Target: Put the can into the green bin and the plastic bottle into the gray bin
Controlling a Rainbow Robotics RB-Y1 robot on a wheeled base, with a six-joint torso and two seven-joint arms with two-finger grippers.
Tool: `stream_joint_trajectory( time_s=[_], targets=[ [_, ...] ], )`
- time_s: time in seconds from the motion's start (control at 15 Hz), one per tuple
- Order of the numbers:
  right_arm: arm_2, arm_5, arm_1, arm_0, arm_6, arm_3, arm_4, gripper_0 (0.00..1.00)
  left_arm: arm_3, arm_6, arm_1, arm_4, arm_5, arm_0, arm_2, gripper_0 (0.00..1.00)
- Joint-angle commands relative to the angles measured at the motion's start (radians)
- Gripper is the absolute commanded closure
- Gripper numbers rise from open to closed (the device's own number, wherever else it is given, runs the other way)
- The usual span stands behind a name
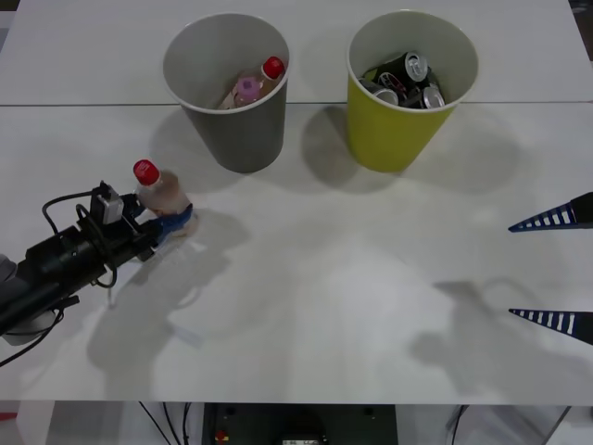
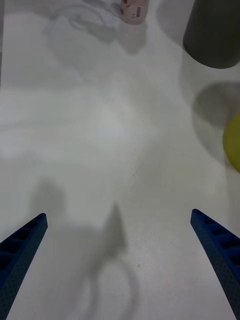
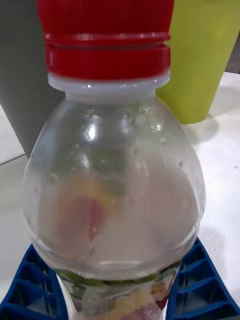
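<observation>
At the left of the white table (image 1: 306, 278), the left gripper (image 1: 171, 221) clasps the plastic bottle (image 1: 159, 194) around its lower body, blue ribbed fingers (image 3: 30, 285) pressed to either side of the clear plastic. The bottle stands roughly upright with its red cap (image 1: 145, 171) uppermost and its base close to the tabletop; whether it touches the surface cannot be told. In the left wrist view the bottle sits squarely between the fingers, its red-and-yellow label low between them.

Behind the bottle, toward the far edge, stands the gray bin (image 1: 232, 130), near it but apart. Inside lies another red-capped bottle beside a pink-capped one. A strip of bare table separates this bin from the green bin (image 1: 394, 130) to its right, which holds several dark cans (image 1: 408, 82). Both bins stand upright, side by side and not touching.

The middle and near part of the table lie open, marked by shadows alone, leaving free room between the held bottle and the gray bin.

At the right edge, the right gripper (image 1: 556, 269) hovers with its two blue fingers spread wide and nothing between them, well apart from both bins. Its wrist view looks across bare table toward the gray bin (image 2: 212, 35) and a sliver of the green bin (image 2: 233, 142).
</observation>
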Motion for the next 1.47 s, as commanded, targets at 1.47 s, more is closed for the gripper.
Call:
stream_joint_trajectory(
  time_s=[1.47],
  targets=[
    [0.0,0.0,0.0,0.0,0.0,0.0,0.0,0.0,-0.439,1.307,0.599,-0.451,-0.458,0.002,0.25,1.0]
  ],
)
